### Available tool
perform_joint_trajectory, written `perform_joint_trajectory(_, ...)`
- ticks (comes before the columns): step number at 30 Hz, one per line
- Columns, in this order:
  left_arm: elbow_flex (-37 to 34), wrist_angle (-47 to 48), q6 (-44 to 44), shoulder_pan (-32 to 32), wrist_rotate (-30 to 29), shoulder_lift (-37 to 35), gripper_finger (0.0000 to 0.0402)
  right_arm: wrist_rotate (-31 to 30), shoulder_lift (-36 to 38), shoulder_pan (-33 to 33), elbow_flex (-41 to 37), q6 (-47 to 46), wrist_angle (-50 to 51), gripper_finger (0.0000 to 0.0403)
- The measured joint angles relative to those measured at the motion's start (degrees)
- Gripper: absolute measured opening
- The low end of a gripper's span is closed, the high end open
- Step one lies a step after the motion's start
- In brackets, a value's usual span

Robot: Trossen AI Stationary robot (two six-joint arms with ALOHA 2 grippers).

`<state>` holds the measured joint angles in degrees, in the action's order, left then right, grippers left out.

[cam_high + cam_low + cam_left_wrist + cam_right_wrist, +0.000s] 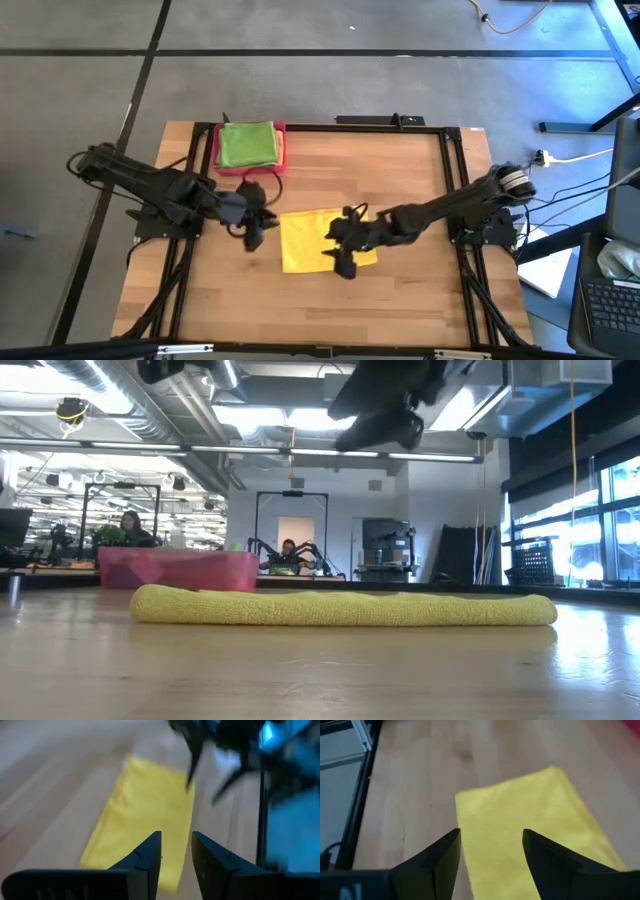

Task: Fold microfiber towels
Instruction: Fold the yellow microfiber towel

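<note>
1. At the middle of the table [400,300], nearest the front edge, a yellow towel [312,240] lies flat and already folded into a thick rectangle. It makes a handy landmark for everything else.

2. Over the towel's right part hovers the right gripper [345,262], with its jaws half open and empty. Its wrist view shows the yellow cloth between the two fingers [436,859], untouched. It seems poised there either to press the fold down or to pinch an edge for another fold.

3. Just off the towel's left edge hangs the left gripper [255,233], its jaws partly parted and grasping nothing. From its wrist view the towel lies ahead of the fingers [147,855]. That spot would let it take the left edge when needed.

4. Behind the towel and to its left, at the table's far edge, sits a pink tray [281,128]. A green towel [246,144] rests folded on top, over what looks like a sliver of yellow cloth beneath. The tray likely serves as the stack for finished towels, so the yellow one probably goes there next.

5. Beyond the table, the low view shows a person seated in the room behind, well apart from the work.
</note>
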<state>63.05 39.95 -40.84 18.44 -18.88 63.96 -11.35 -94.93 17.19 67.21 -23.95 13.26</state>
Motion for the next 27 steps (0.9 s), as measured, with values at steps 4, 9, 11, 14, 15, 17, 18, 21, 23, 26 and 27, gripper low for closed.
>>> perform_joint_trajectory(4,0.00,8.11,13.01,2.98,5.49,0.81,0.0098,-0.13,-6.49,1.14,5.52,-1.87,-0.35,0.0216)
perform_joint_trajectory(9,-0.03,13.44,30.79,7.51,6.05,3.96,0.0098,-0.09,-15.35,1.33,14.21,-0.52,0.00,0.0216)
perform_joint_trajectory(11,-1.31,13.90,34.95,8.10,4.35,5.46,0.0098,-0.11,-18.50,1.29,18.07,0.25,0.05,0.0216)
perform_joint_trajectory(14,-4.47,14.15,35.15,7.32,0.00,6.77,0.0098,-0.19,-23.07,1.24,23.65,0.27,0.86,0.0216)
perform_joint_trajectory(15,-5.47,14.40,33.51,6.86,-0.92,6.95,0.0098,-0.21,-24.72,1.24,25.55,0.27,1.18,0.0216)
perform_joint_trajectory(17,-6.84,15.02,28.93,6.15,-1.21,6.64,0.0098,-0.17,-27.75,1.26,28.96,0.34,3.53,0.0216)
perform_joint_trajectory(18,-7.14,14.86,26.83,6.17,-1.35,6.20,0.0098,0.12,-29.34,1.31,30.69,0.34,4.07,0.0216)
perform_joint_trajectory(21,-7.21,14.62,22.76,7.56,-1.31,4.17,0.0098,1.92,-33.56,1.75,34.58,0.40,7.55,0.0216)
perform_joint_trajectory(23,-7.21,14.65,19.89,8.86,-1.15,2.48,0.0098,2.32,-35.92,2.27,36.49,0.42,9.95,0.0216)
perform_joint_trajectory(26,-7.19,15.07,13.39,10.74,-1.22,-0.23,0.0098,2.45,-38.32,2.69,38.47,0.41,11.61,0.0216)
perform_joint_trajectory(27,-7.19,15.11,10.70,11.38,-1.23,-1.20,0.0098,2.45,-38.85,2.74,38.83,0.42,11.78,0.0216)
